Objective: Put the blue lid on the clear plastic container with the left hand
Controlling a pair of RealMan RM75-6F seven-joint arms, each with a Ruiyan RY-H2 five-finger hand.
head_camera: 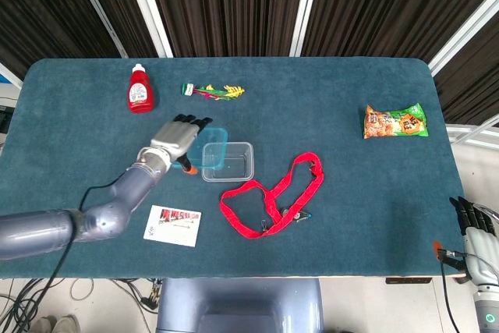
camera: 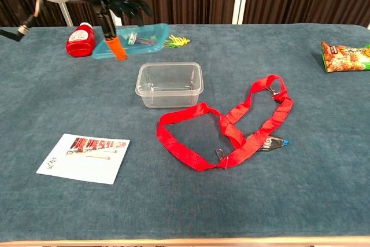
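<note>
We see our left hand [camera: 113, 1] grasping the blue lid [camera: 139, 37], held tilted in the air just left of the clear plastic container [camera: 169, 84]. Right of the container lies a red lanyard [camera: 231, 125]. Our right hand [head_camera: 472, 228] hangs off the bench's [head_camera: 327, 107] near right corner, fingers straight and holding nothing.

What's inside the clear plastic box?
Nothing shows inside the clear plastic container; its bottom looks bare. The left hand holds the blue lid above the table, not on it yet.
</note>
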